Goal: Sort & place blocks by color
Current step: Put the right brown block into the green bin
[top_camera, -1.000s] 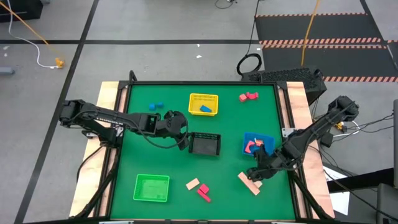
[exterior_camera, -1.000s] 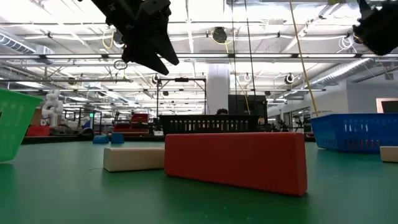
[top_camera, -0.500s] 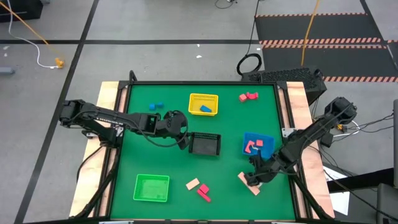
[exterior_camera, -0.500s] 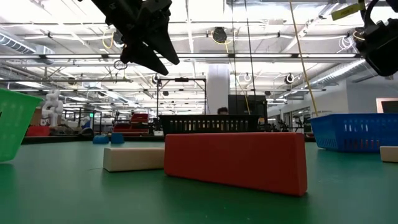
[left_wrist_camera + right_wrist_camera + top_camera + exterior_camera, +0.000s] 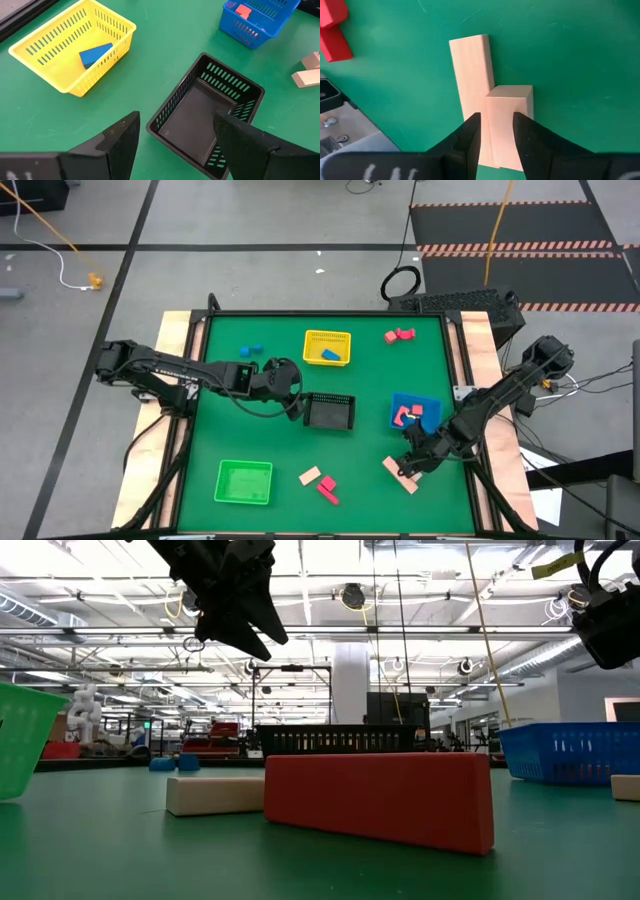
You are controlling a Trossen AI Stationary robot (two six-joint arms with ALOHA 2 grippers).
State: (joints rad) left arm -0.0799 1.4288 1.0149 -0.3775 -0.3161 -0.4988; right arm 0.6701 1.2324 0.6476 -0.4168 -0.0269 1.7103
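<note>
A pale tan wood block (image 5: 472,65), a long bar with a short raised piece (image 5: 510,102) beside it, lies flat on the green table near its right front corner (image 5: 396,470). My right gripper (image 5: 497,125) is down over it (image 5: 408,468), shut on the short piece. My left gripper (image 5: 175,125) hangs open above the table just left of the black basket (image 5: 330,412), holding nothing. Other blocks lie loose: red (image 5: 399,335), blue (image 5: 250,351), tan (image 5: 310,476) and red-pink (image 5: 328,490). My right gripper has the short raised piece of the tan block between its two fingers. One finger (image 5: 470,132) stands on the long bar's side of the piece, by the seam (image 5: 488,112), the other (image 5: 525,132) at its outer side. The fingers slant down from above. The block lies flat on the table.
A yellow basket (image 5: 327,337) holds a blue block (image 5: 330,356), and a blue basket (image 5: 425,402) holds red blocks. A green basket (image 5: 245,482) stands at the front left. The table's wooden right edge (image 5: 490,430) runs close by my right arm.
My right gripper has gone straight down onto the tan block, rolling a little. The block has stayed where it was.
</note>
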